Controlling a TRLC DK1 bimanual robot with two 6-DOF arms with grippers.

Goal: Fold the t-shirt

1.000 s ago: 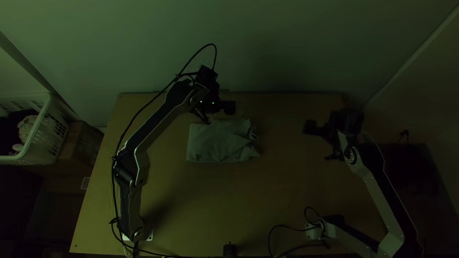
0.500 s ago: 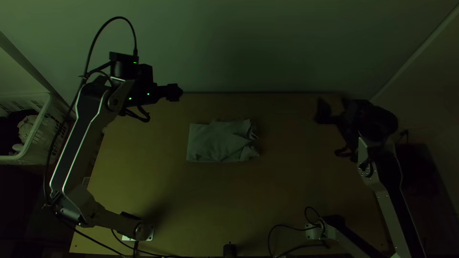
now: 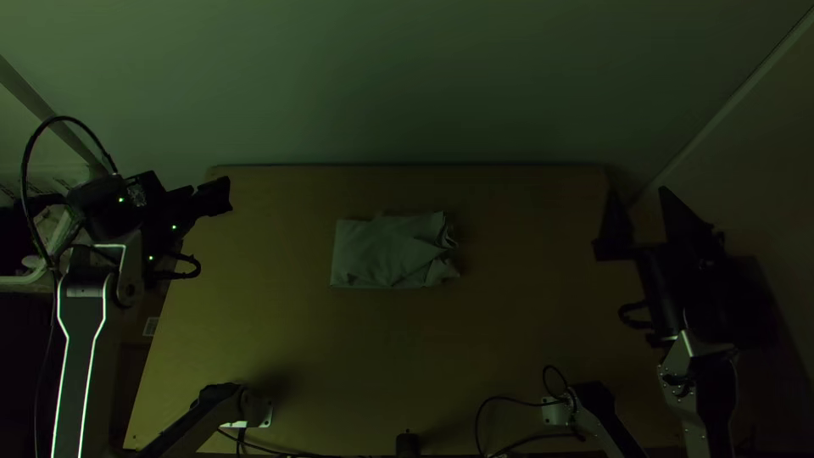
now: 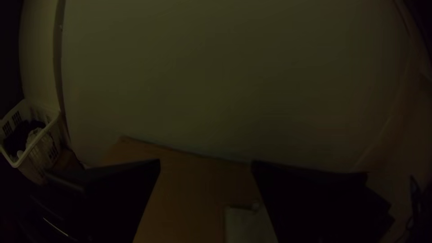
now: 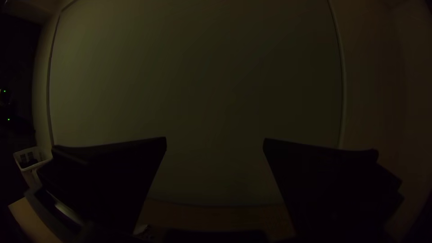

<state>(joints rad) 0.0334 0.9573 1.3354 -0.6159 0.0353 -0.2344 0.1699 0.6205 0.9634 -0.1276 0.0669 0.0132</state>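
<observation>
— Where's the t-shirt (image 3: 390, 251) from your grippers?
— The top view puts it on the table (image 3: 381, 356) between your left gripper (image 3: 219, 197) and your right gripper (image 3: 640, 197), well apart from both.
— And your fingers?
— Spread wide on both, nothing between the tips. Your left wrist view adds a basket (image 4: 53, 125) with cloth in it, off beyond the left gripper's (image 4: 205, 162) outer side.
— Which way does the shirt point?
— It's folded to a rough rectangle, long axis running crosswise from your left gripper's side to your right's, rumpled end towards the right, flatter end towards the left.
— Any labels?
— A small pale patch (image 3: 151, 326) on your left gripper's near side, too small for you to read.
</observation>
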